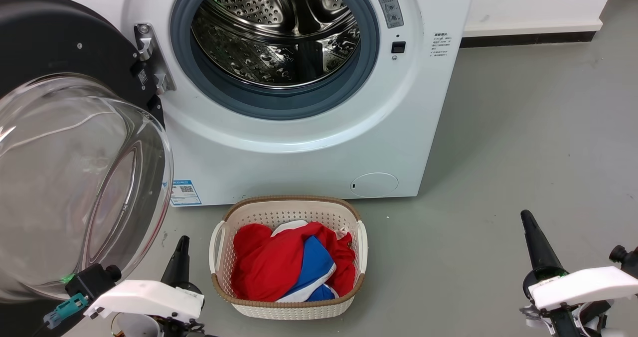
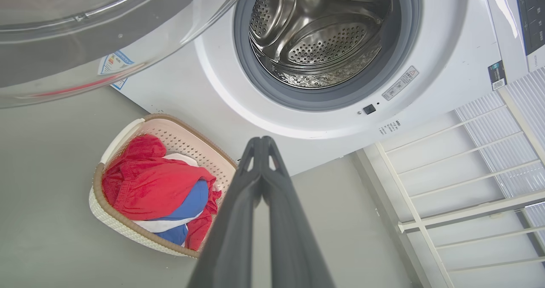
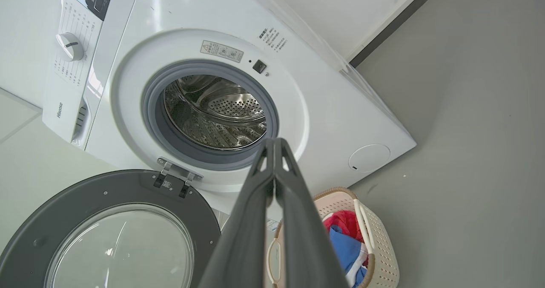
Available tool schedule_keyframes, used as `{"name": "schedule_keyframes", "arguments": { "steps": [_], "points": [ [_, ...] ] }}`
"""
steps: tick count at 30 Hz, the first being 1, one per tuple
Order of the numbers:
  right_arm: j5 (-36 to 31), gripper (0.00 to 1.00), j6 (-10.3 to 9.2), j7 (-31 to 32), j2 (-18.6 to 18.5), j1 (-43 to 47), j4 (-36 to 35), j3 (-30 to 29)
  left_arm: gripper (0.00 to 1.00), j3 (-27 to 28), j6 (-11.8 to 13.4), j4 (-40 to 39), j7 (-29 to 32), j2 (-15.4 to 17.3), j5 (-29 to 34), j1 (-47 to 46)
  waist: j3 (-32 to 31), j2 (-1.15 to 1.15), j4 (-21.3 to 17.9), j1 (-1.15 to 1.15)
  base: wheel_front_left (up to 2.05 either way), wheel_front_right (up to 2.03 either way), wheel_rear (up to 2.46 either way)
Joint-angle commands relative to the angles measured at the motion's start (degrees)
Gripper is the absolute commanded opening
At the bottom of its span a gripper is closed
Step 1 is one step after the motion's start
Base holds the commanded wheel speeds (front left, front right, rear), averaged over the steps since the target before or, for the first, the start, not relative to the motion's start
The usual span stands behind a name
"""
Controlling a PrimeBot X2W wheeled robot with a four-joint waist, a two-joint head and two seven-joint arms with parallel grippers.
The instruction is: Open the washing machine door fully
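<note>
The left gripper [image 2: 261, 141] is seen with its fingers pressed together and nothing held, low and just beside the lower edge of the washing machine door [image 1: 75, 177]. The right gripper [image 3: 274, 142] is likewise closed on nothing and is held well apart, over the grey floor [image 1: 523, 142]. The door is swung wide on its metal hinge [image 1: 149, 58] to the robot's left. The washing machine [image 1: 299, 152] is thus laid open, with the steel drum [image 1: 279, 33] exposed inside the grey gasket [image 1: 279, 106]. A laundry basket [image 1: 289, 200] is set on the floor before it, with red and blue clothes [image 1: 269, 267] inside.
</note>
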Motion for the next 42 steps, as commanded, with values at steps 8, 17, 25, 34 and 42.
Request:
{"name": "schedule_keyframes", "arguments": {
  "steps": [8, 17, 25, 34, 42],
  "points": [
    [5.94, 0.0, 0.0, 0.89, 0.26, -1.76, 0.2, -0.65, 0.0, 2.04, -1.87, 0.13, 1.34, -0.77, -5.24, -1.91, 0.0, 0.0, 0.45, 0.0, 0.0, 0.0, 0.0],
    [11.41, 0.0, 0.0, 1.68, 0.49, -2.14, 0.86, -1.14, 0.0, 3.66, -3.45, 0.74, 2.51, -1.71, -9.97, -2.25, -0.01, 0.0, 0.96, 0.0, 0.0, 0.0, 0.0],
    [15.91, 0.0, 0.0, 2.31, 0.69, -2.4, 1.43, -1.54, 0.0, 5.02, -4.73, 1.27, 3.55, -2.53, -13.87, -2.6, -0.01, 0.0, 1.41, 0.0, 0.0, 0.0, 0.0],
    [20.65, 0.0, 0.0, 2.97, 0.89, -2.73, 2.0, -1.95, 0.0, 6.46, -6.13, 1.8, 4.67, -3.34, -17.94, -2.94, -0.02, 0.0, 1.92, 0.0, 0.0, 0.0, 0.0],
    [24.53, 0.0, 0.0, 3.51, 1.08, -2.89, 2.48, -2.31, 0.0, 7.67, -7.19, 2.28, 5.55, -4.13, -21.27, -3.14, -0.02, 0.0, 2.37, 0.0, 0.0, 0.0, 0.0]
  ]
}}
